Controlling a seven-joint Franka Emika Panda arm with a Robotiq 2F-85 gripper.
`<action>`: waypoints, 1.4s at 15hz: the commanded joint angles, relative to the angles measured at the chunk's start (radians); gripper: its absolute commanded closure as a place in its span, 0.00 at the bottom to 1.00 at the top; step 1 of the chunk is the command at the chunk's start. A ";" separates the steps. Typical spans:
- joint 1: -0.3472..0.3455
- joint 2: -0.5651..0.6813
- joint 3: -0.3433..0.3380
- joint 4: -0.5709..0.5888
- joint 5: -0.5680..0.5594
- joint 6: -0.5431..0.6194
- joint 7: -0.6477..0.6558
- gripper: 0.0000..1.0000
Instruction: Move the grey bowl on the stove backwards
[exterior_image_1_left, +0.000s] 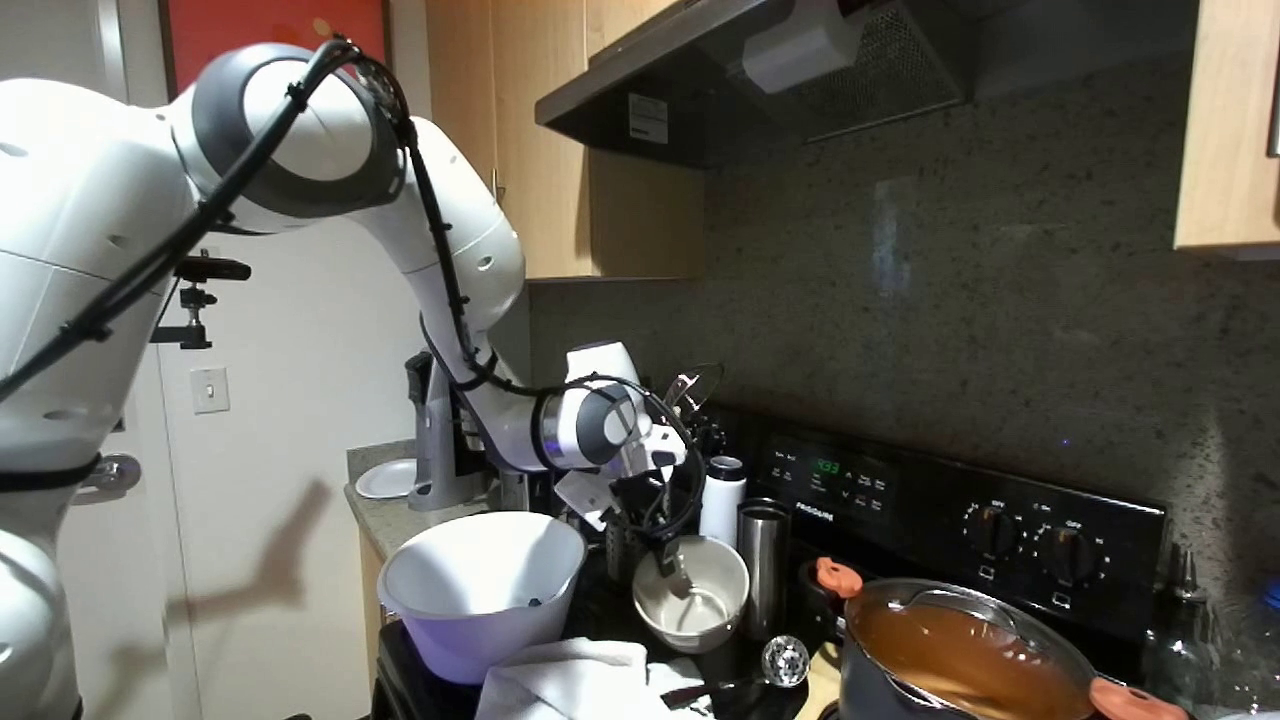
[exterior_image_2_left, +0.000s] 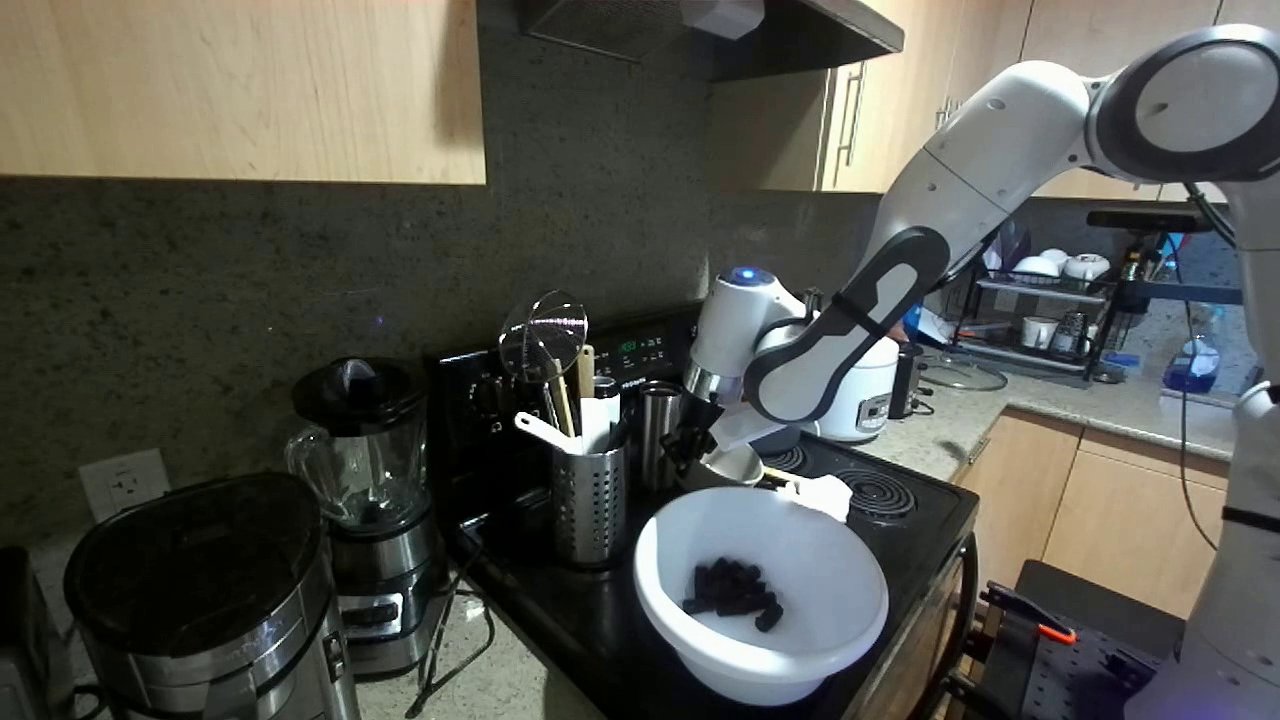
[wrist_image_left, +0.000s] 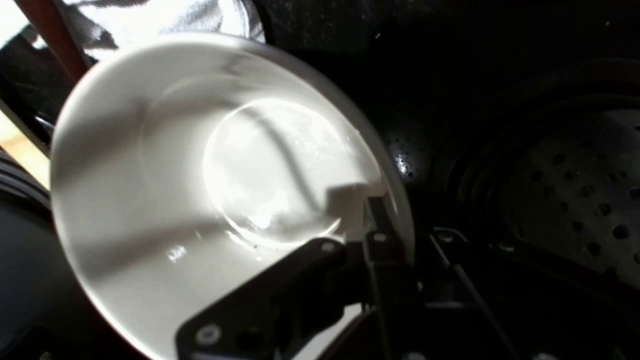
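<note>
The grey bowl (exterior_image_1_left: 700, 605) stands over the stove (exterior_image_1_left: 900, 510) in front of its back panel. Its opening appears tilted toward the camera in that exterior view. In an exterior view, the bowl (exterior_image_2_left: 738, 466) shows partly behind the large white bowl. My gripper (exterior_image_1_left: 668, 552) is at the bowl's rim, with one finger inside. In the wrist view, the bowl's pale inside (wrist_image_left: 150, 170) fills the left half. There my gripper (wrist_image_left: 412, 235) straddles the wall and looks shut on it; the outer finger is dark. I cannot tell whether the bowl's base touches the stove.
The large white bowl (exterior_image_2_left: 760, 665) holds black pieces. A utensil holder (exterior_image_2_left: 590, 510), a metal tumbler (exterior_image_1_left: 763, 570) and a white bottle (exterior_image_1_left: 722, 500) stand close by. A white cloth (exterior_image_1_left: 570, 685), a ladle (exterior_image_1_left: 785, 662) and the orange-brown pot (exterior_image_1_left: 870, 665) are near the bowl.
</note>
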 joint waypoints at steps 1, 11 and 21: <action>0.029 0.005 -0.030 0.020 0.022 -0.004 -0.012 0.97; 0.025 0.042 -0.023 0.070 0.104 -0.075 -0.052 0.97; 0.033 0.084 -0.029 0.128 0.103 -0.159 -0.031 0.97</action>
